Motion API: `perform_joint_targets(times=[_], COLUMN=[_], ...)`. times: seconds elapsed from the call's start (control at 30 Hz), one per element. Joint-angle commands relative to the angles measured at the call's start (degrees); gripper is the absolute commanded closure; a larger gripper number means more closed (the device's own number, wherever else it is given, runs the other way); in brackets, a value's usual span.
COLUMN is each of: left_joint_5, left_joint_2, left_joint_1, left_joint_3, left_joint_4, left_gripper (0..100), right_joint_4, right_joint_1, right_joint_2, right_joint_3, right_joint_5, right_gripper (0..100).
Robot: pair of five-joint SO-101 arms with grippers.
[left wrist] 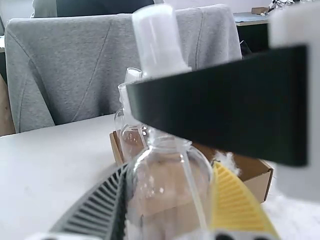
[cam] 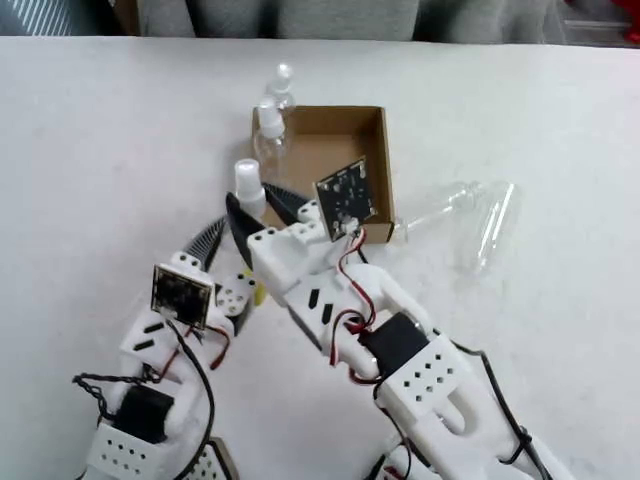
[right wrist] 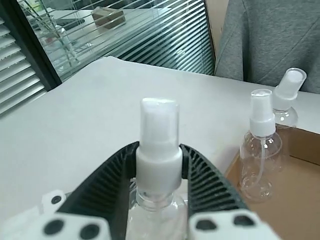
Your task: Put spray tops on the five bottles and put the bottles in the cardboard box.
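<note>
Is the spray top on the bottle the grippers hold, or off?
On: the white spray top sits on the bottle neck, inside the right gripper. Tightness: cannot tell.

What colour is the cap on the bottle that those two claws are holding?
The spray top is white, on a clear bottle; clearest in the right wrist view.

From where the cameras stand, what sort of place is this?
Probably an office or a workroom: a white table, a window with slatted blinds and a grey upholstered seat behind the table.
</note>
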Motion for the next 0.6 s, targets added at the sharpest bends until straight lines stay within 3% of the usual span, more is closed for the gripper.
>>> perform_joint_targets(times=[0.0, 0.3, 0.57], left_joint_5=[-0.7, -0.88, -0.97], left_joint_2=[-1.1, -1.1, -1.1], left_joint_1=[-0.75, -0.75, -0.75], left_joint_3=[-0.62, -0.53, 0.35], left_joint_4=[-1.93, -2.11, -2.2], left_gripper=[91, 91, 91], right_joint_4=[-0.04, 0.04, 3.91], right_joint_1=[-0.57, -1.45, -2.42], right_joint_2=[-0.84, -1.63, -12.44], right_joint_3=[-1.49, -1.85, -4.92], right_joint_5=[-3.6, -4.13, -3.6], right_gripper=[97.1, 71.4, 70.0])
